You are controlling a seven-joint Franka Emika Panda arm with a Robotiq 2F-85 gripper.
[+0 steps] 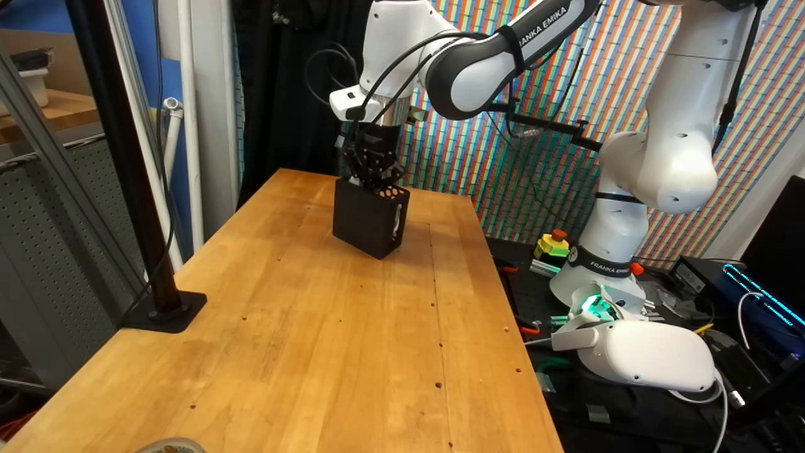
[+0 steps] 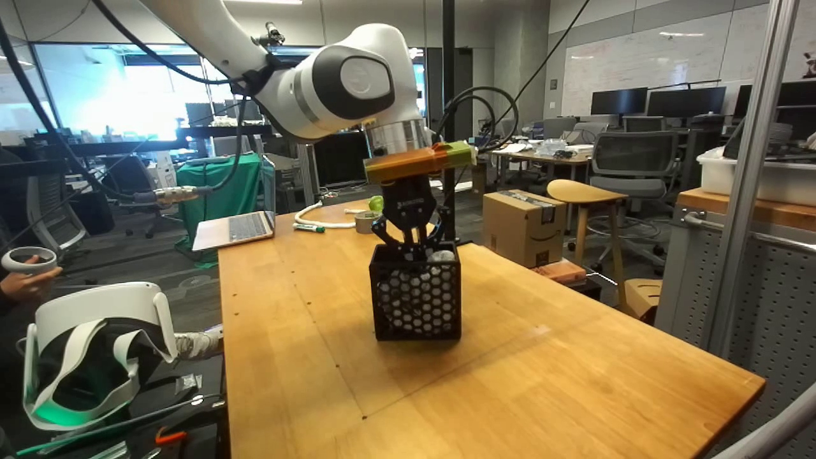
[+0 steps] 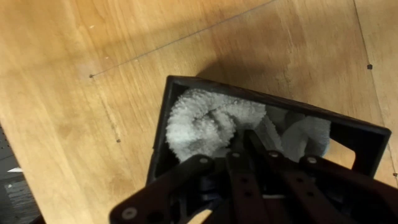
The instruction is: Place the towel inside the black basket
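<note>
The black basket (image 1: 363, 220) stands upright on the wooden table, its perforated side visible in both exterior views. Crumpled inside lies the towel (image 3: 189, 133), pale and fluffy; a rolled part fills one end in the wrist view and looser folds lie toward the opposite end. A bit of towel (image 2: 443, 256) shows just at the rim in an exterior view. My gripper (image 3: 244, 137) reaches down into the basket from above, fingers close together, shut on the towel among its folds. The lower towel and the very fingertips are partly hidden by dark linkages and basket walls.
A black pole's base (image 1: 166, 313) stands at the table's edge. At the far end of the table in an exterior view are a laptop (image 2: 245, 227), a tape roll (image 2: 366, 222) and a green marker (image 2: 310, 227). A white headset (image 1: 648, 352) lies beside the robot base.
</note>
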